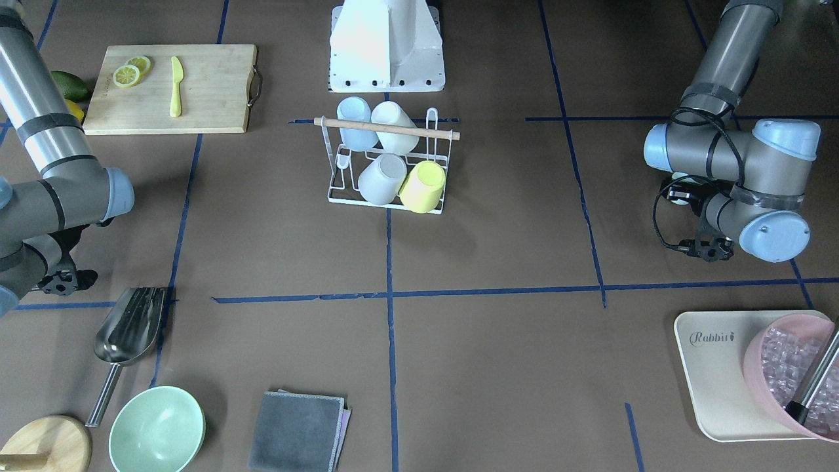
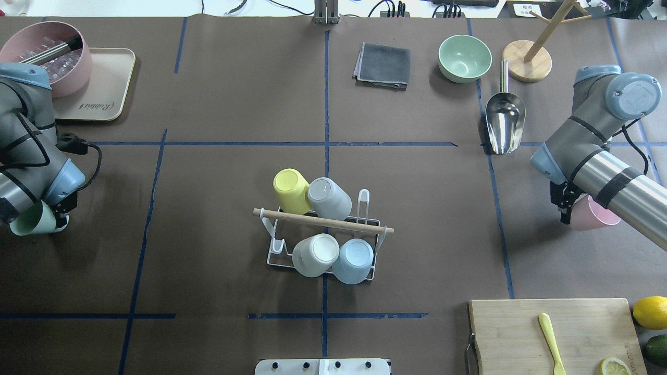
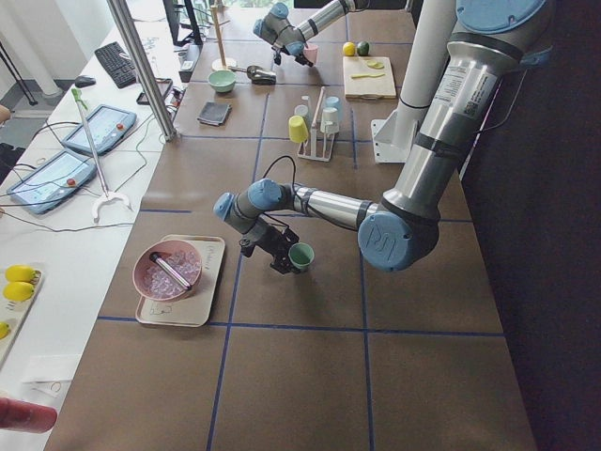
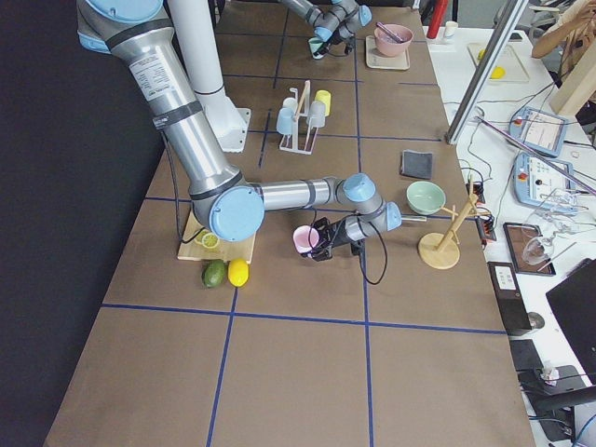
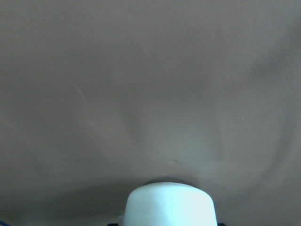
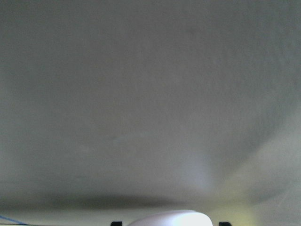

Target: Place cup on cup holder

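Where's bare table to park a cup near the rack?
Bare on both sides of the rack, out to the green cup and pink cup, and beyond it up to the cloth. Crowded around bowl and scoop.

left gripper [image 2: 60, 212]: I can't see its jaws; the left arm [image 2: 28, 172] covers them from overhead; green cup [image 2: 31, 220] half hidden beneath
right gripper [image 2: 567, 207]: jaws tucked under the right arm [image 2: 617, 181]; pink cup [image 2: 594, 214] partly covered
wrist views: only each cup's blurred top, cut by the bottom edge
pink bowl [image 1: 796, 373]: cut by the front view's right edge
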`<control>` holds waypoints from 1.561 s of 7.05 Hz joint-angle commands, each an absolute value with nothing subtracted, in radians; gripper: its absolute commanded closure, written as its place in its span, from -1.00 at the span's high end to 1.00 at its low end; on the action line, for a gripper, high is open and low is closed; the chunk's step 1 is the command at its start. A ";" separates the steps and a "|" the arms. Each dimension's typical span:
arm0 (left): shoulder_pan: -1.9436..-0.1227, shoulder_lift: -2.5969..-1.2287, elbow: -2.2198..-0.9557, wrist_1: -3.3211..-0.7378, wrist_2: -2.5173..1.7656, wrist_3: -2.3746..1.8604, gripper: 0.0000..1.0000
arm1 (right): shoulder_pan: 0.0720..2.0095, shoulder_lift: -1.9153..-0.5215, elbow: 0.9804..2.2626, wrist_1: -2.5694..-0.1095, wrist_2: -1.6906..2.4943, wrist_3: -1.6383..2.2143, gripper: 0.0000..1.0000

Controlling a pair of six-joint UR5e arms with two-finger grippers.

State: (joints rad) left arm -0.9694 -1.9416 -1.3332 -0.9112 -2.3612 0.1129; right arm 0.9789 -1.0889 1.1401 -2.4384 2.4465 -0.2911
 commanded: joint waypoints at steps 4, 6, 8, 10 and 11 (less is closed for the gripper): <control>-1.047 -1.942 -1.478 -0.781 -2.379 0.129 -0.89 | 1.032 -1.034 1.277 -2.494 2.367 -0.282 -1.00; -1.072 -1.947 -1.590 -0.814 -2.378 0.129 -0.89 | 1.037 -1.031 1.394 -2.493 2.353 -0.270 -0.97; -1.082 -1.983 -1.647 -1.025 -2.379 0.117 -0.89 | 1.048 -1.023 1.506 -2.488 2.368 -0.256 -0.97; -1.068 -2.072 -1.666 -1.149 -2.370 0.115 -0.89 | 1.066 -1.025 1.560 -2.406 2.416 -0.261 -0.98; -1.065 -2.072 -1.759 -1.155 -2.367 0.114 -0.90 | 1.090 -1.038 1.566 -2.234 2.477 -0.268 -0.93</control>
